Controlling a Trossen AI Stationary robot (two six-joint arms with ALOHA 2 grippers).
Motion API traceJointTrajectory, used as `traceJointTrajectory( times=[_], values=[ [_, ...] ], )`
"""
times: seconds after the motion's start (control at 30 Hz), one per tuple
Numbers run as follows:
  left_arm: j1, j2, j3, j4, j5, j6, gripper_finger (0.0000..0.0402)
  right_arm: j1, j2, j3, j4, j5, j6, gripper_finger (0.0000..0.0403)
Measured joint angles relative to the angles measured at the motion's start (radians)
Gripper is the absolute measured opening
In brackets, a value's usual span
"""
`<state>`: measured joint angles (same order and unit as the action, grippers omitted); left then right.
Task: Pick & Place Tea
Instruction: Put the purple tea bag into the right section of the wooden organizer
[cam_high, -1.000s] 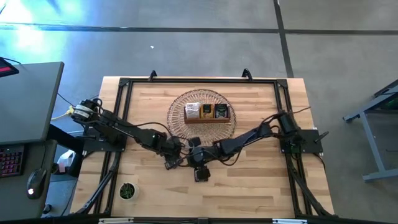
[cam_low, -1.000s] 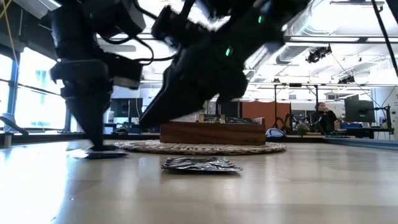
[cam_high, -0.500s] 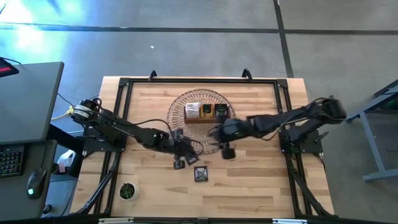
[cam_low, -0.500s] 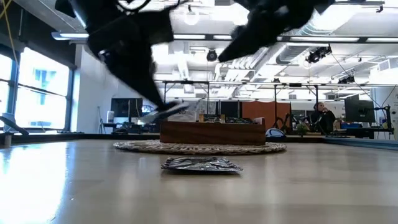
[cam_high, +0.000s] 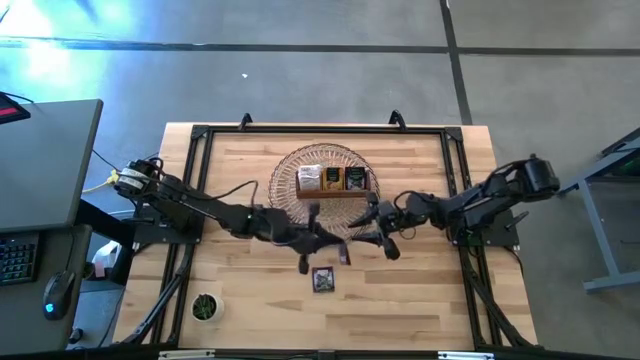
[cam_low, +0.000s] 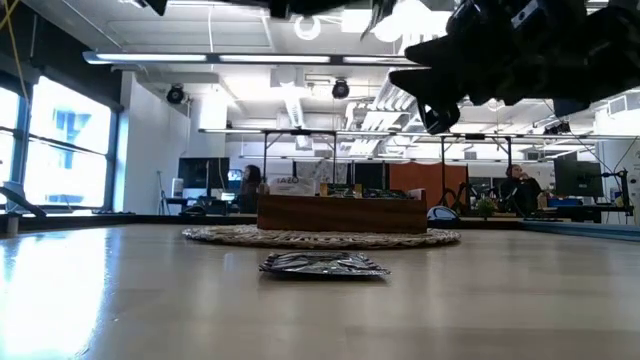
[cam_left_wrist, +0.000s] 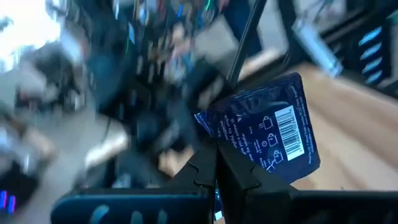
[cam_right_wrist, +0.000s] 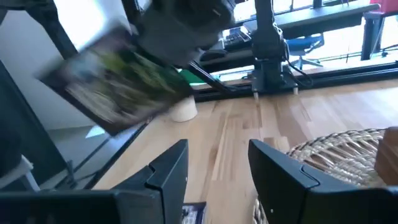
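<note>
- Left tool (cam_left_wrist: 214, 158): pressed together, pinching a dark blue sachet (cam_left_wrist: 264, 140) by one corner. Up off the desk (cam_high: 420, 310) now, where a second ago it was down at the boards. Hanging near the front edge of the woven basket (cam_high: 290, 160).
- Right tool (cam_right_wrist: 217, 168): spread and empty. Swung back toward its own side from low over the middle of the desk, now hovering just right of the basket.
- Second sachet (cam_low: 323, 264): flat on the desk in front of the basket, in the same spot as before, untouched.
- Wooden box (cam_high: 333, 182): on the basket, with sachets already in its compartments.
- Judgement: pick done for the blue sachet, with a handover to the right tool probably next, before the drop into the box. Still one sachet to fetch.
</note>
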<state>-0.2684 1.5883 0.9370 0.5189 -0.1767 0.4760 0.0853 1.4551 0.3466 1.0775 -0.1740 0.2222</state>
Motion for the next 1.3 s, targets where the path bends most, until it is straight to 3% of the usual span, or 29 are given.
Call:
traceJointTrajectory(
  times=[0.23, 0.47, 1.03, 1.3],
  values=[
    [0.0, -0.001, 0.0, 0.149, 0.167, 0.182, 0.0, -0.001, 0.004, 0.073, 0.011, -0.04, 0.066, 0.0165],
    [0.0, -0.001, 0.0, 0.279, 0.296, 0.405, 0.0, -0.001, 0.004, 0.179, 0.036, -0.235, 0.171, 0.0165],
    [0.001, -0.002, 0.004, 0.415, 0.405, 0.736, 0.0, 0.028, 0.004, 0.27, 0.049, -0.314, 0.276, 0.0165],
    [0.013, -0.002, 0.107, 0.254, 0.424, 0.823, 0.0, 0.029, 0.004, 0.281, 0.037, -0.326, 0.279, 0.0165]
  ],
)
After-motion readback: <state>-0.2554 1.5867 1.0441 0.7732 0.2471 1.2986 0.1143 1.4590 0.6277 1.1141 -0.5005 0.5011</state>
